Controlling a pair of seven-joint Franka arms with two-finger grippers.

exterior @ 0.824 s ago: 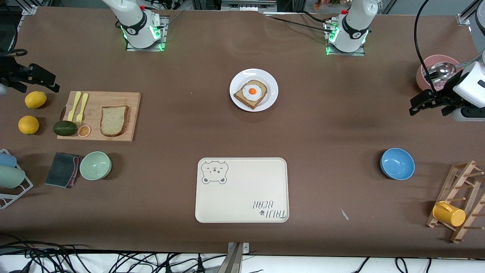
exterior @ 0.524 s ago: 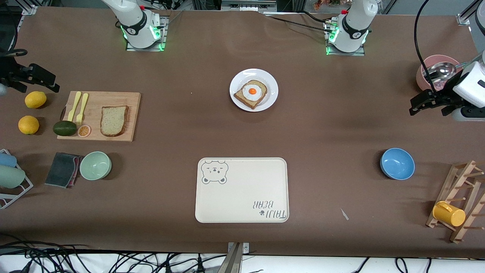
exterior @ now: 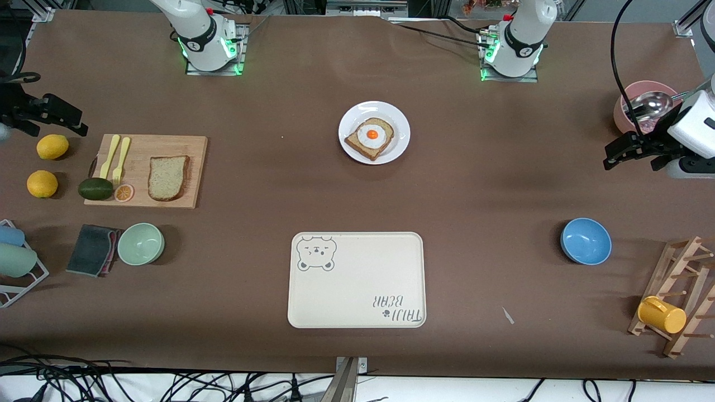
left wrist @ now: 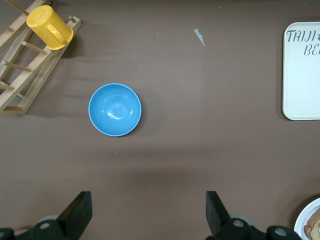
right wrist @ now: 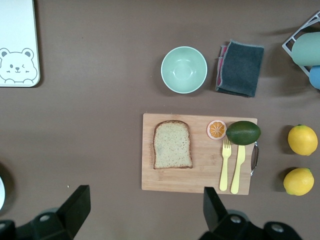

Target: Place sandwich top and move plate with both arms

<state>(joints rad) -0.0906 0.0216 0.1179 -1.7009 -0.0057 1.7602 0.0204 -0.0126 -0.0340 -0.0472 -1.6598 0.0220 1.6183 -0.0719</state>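
The sandwich top (exterior: 168,177) lies flat on a wooden cutting board (exterior: 190,151) toward the right arm's end of the table; it also shows in the right wrist view (right wrist: 172,144). The white plate (exterior: 349,120) sits mid-table, holding a darker toast with a fried egg (exterior: 370,138). My right gripper (exterior: 58,125) is open and empty, up over the table edge by the lemons; its jaws stand wide apart (right wrist: 146,192). My left gripper (exterior: 631,162) is open and empty, up over the left arm's end of the table; its jaws stand wide apart (left wrist: 147,197).
A cream bear tray (exterior: 357,290) lies nearer the front camera than the plate. A blue bowl (exterior: 585,240), a wooden rack with a yellow mug (exterior: 661,314) and a pink bowl (exterior: 625,109) are at the left arm's end. A green bowl (exterior: 141,243), cloth (exterior: 92,249), avocado (exterior: 95,188) and lemons (exterior: 52,146) are at the right arm's end.
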